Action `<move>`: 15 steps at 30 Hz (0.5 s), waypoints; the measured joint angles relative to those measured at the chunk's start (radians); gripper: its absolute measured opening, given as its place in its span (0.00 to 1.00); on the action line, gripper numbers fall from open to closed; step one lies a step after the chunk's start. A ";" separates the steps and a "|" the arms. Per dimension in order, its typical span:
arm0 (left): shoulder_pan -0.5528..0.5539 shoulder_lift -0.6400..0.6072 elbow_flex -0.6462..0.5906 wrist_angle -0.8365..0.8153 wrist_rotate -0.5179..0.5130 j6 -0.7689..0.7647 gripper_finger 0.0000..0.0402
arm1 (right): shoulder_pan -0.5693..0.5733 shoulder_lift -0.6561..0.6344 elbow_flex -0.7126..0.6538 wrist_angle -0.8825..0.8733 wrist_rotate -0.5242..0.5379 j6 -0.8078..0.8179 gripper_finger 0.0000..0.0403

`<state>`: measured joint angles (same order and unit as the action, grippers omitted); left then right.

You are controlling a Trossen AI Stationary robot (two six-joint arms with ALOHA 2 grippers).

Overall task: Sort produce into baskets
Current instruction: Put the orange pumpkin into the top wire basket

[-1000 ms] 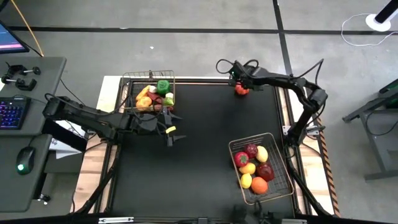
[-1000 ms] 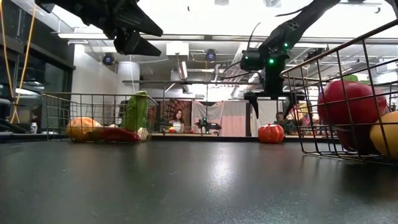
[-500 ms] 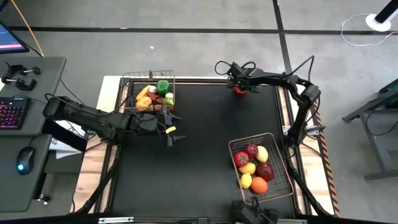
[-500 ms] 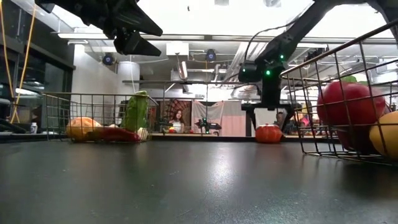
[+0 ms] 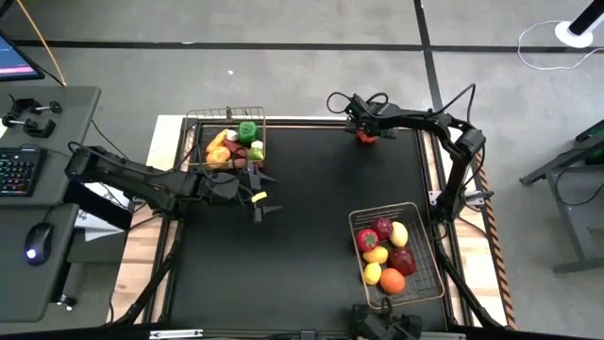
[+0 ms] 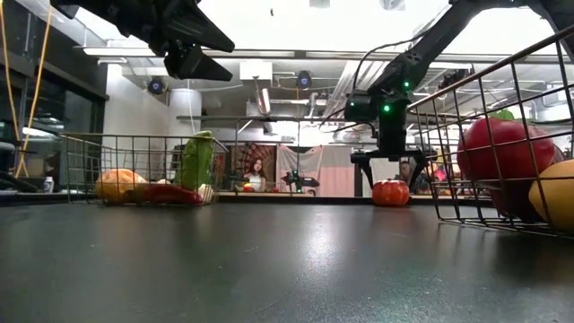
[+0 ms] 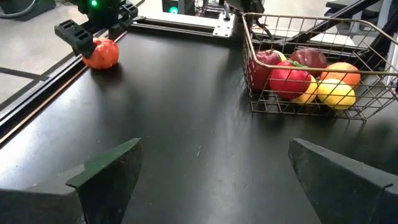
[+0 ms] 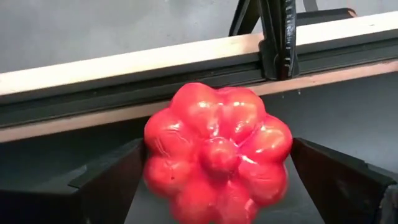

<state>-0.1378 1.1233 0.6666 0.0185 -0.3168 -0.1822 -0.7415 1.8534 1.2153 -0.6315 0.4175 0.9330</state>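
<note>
A red, lobed piece of produce (image 8: 217, 152) sits on the black table by its far edge (image 5: 366, 139). My right gripper (image 8: 217, 149) is open and points steeply down over it, one finger on each side (image 6: 390, 170). My left gripper (image 7: 214, 149) hangs open and empty above the table, just near-side of the smaller coppery basket (image 5: 225, 140). That basket holds a green pepper and orange and yellow pieces. The larger grey basket (image 5: 396, 255) holds red apples, lemons and an orange. My right gripper brackets the red lobed piece from above. Its fingers (image 8: 118, 180) stand close beside the piece's two flanks (image 8: 155, 155), and I cannot tell whether they touch. The piece rests on the table, its stem dimple toward the wrist camera.
A raised wooden and metal rail (image 8: 186, 68) runs along the table's far edge just behind the red piece. Bare black tabletop (image 5: 302, 217) lies between the two baskets. A desk with keyboard and mouse (image 5: 28, 189) stands to the left of the table.
My right gripper has come down over the red piece and shifted slightly toward the table's left. Its open fingers, which were above the piece, now stand on either side of it. The piece has stayed in place.
</note>
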 joint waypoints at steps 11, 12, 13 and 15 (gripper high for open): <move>0.000 0.000 0.000 0.000 0.006 -0.001 0.98 | -0.003 0.049 0.000 -0.042 -0.032 0.035 0.98; 0.000 0.000 0.000 -0.002 0.015 -0.001 0.98 | -0.003 0.062 0.000 -0.038 -0.025 0.035 0.98; 0.000 0.000 0.000 -0.001 0.022 -0.001 0.98 | -0.003 0.074 -0.001 -0.028 -0.026 0.036 0.98; 0.000 0.000 0.000 -0.002 0.024 -0.001 0.98 | -0.005 0.087 -0.002 0.003 -0.027 0.035 0.98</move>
<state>-0.1379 1.1233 0.6666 0.0165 -0.2927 -0.1833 -0.7467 1.9407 1.2129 -0.6285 0.3906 0.9683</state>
